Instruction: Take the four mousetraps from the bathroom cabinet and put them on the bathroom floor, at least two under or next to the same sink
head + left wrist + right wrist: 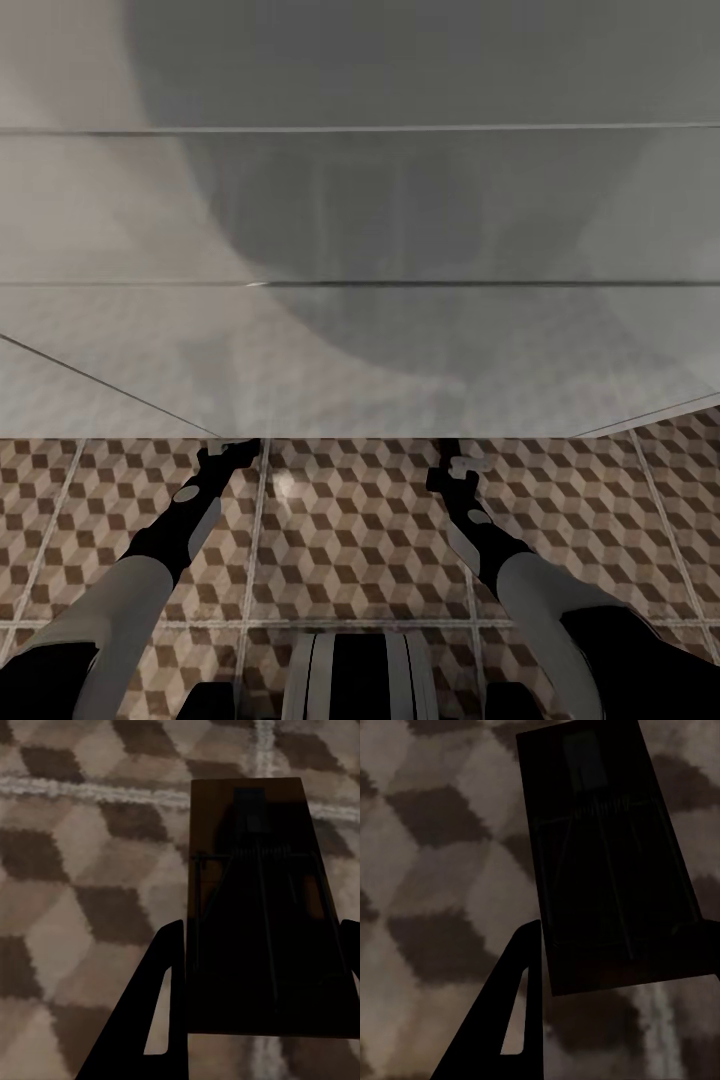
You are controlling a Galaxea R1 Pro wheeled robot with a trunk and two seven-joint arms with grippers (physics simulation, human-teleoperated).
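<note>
In the left wrist view a mousetrap (251, 870) with a dark brown wooden base sits lengthwise between the fingers of my left gripper (262, 926), which is shut on it just above the bathroom floor (75, 870). Another shadowed mousetrap (600, 855) is held the same way by my right gripper (624, 926), tilted a little. From the head view both grippers, left (232, 452) and right (455, 462), reach forward to the lower edge of a broad white glossy front (360, 330). I cannot tell whether it belongs to the sink. The cabinet is out of view.
The white front spans the full width ahead and overhangs the grippers' tips. Cube-patterned tiles (350, 540) with pale grout lines stretch between my arms and out to both sides. My own dark base (360, 680) shows at the near edge.
</note>
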